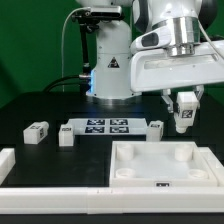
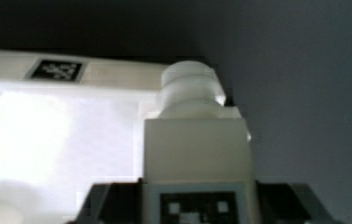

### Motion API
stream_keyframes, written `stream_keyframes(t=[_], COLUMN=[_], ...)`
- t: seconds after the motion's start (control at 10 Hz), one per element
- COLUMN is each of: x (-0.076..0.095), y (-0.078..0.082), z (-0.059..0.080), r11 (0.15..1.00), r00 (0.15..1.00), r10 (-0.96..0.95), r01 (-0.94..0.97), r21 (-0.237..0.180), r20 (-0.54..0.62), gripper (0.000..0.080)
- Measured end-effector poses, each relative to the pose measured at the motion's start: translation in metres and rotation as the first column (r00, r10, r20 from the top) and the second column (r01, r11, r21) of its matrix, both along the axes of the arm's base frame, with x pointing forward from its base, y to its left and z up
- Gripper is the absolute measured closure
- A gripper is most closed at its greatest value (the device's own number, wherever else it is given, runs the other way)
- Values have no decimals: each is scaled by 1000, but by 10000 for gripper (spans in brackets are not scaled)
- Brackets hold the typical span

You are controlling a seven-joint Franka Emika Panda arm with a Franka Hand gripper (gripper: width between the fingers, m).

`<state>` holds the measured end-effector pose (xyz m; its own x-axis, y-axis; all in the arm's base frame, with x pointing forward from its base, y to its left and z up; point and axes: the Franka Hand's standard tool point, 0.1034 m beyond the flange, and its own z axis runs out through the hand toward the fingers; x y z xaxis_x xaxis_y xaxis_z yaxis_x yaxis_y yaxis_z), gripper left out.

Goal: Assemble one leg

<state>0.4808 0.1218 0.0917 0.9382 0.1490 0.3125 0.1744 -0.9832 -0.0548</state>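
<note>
My gripper (image 1: 184,116) is shut on a leg (image 1: 184,118), a chunky white block with a square tag, and holds it in the air above the far right corner of the large white square panel (image 1: 165,170). In the wrist view the leg (image 2: 198,130) stands between my dark fingers (image 2: 111,205), its round peg end pointing away, with the panel's tagged edge (image 2: 57,70) beyond it. Three more legs lie on the table: one (image 1: 37,131) at the exterior view's left, one (image 1: 66,135) by the marker board, one (image 1: 155,126) at the board's right end.
The marker board (image 1: 107,127) lies flat behind the panel. A white rail (image 1: 45,172) runs along the front left. The robot base (image 1: 108,60) stands at the back. The table is black.
</note>
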Motion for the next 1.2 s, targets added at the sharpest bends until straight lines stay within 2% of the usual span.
stream_keyframes(t=[0.2,0.4,0.5,1.0,1.1,1.2], x=[43,73,80,77,88,108], y=[-14,-21,-24,-22,-7,7], z=[3,5,5,2,1,3], r11=[997,993,993,992,992,990], r00=[997,991,990,990,991,989], r10=[72,110,111,114,124,137], r01=[-71,-107,-107,-110,-122,-135], r21=[-34,-54,-57,-56,-44,-38], r20=[36,70,85,78,42,59], gripper=[512,512,512,512,512,512])
